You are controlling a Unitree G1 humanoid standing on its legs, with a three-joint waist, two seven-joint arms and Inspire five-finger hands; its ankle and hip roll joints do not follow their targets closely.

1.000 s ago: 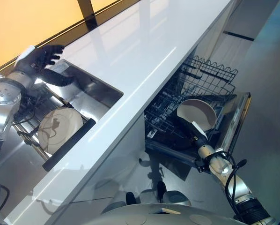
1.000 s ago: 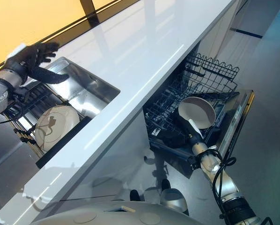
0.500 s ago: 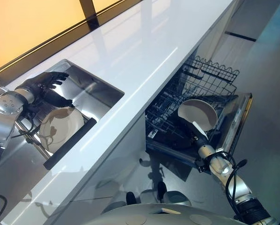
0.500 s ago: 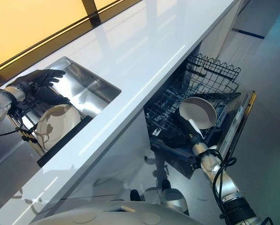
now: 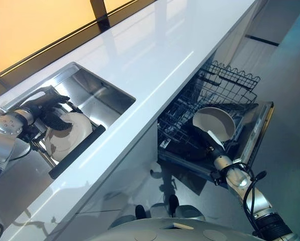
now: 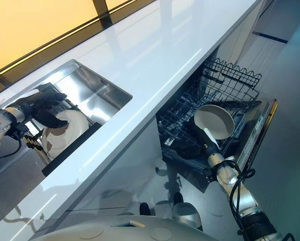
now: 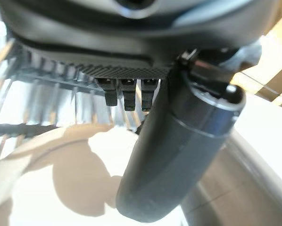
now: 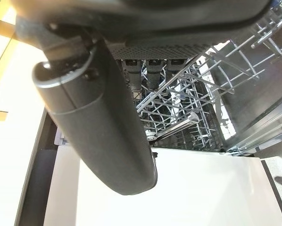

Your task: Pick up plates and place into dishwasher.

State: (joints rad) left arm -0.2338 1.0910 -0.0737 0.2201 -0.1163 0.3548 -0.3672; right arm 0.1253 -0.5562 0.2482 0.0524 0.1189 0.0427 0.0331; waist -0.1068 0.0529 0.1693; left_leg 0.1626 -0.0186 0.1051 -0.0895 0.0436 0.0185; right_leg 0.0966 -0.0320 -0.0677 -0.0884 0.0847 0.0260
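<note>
- Your left robot hand (image 5: 49, 108) is down in the dish rack (image 5: 37, 145) inside the stainless steel sink (image 5: 97, 98), at the left end of the long glossy white worktop (image 5: 155, 55); its dark fingers lie over the upper edge of the round white plate (image 5: 69, 138) standing there; the thumb in the left wrist view sits against the plate's face, but you cannot tell from these pictures whether a grip is actually closed on it.
- Your right robot hand (image 6: 202, 138) is low at the open dishwasher below the worktop's front edge; it is open and empty beside a second round white plate (image 6: 213, 121), thumb in front of the white cabinet panel in the right wrist view, fingers clear of the rim.
- That plate stands tilted just over the black wire lower rack (image 5: 210, 95), which is pulled out over the dropped dishwasher door (image 5: 255, 135); whether it is seated between the tines is not clear; count it as nearly placed.
- Progress, as a judgement: one plate is at the rack and close to done; one plate is in the dish rack, being reached for; no other plates are visible to you.
- Left for you: settle the right-hand plate; secure the left-hand plate, lift it clear of the dish rack's bars, carry it along the worktop's front edge to the dishwasher.
</note>
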